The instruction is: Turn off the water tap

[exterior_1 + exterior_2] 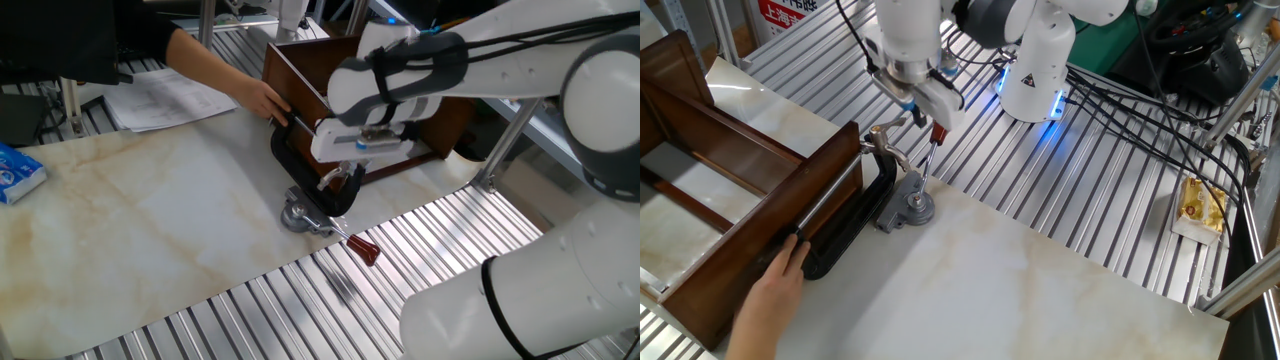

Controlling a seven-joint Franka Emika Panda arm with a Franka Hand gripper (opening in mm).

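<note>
The water tap (888, 146) is a small shiny silver fitting held in the jaw of a black C-clamp (848, 222), right beside the brown wooden box (730, 190). In one fixed view it shows as a small brassy piece (334, 183) under my hand. My gripper (913, 120) hangs just above and slightly right of the tap. Its fingers look pressed together and hold nothing. In one fixed view the gripper (345, 172) sits over the clamp's end (300, 170) and partly hides the tap.
A red-handled rod (930, 158) with a round grey disc (917, 209) leans next to the clamp. A person's hand (770, 305) holds the clamp's far end against the box. Papers (165, 97) and a blue pack (18, 172) lie at the table's left.
</note>
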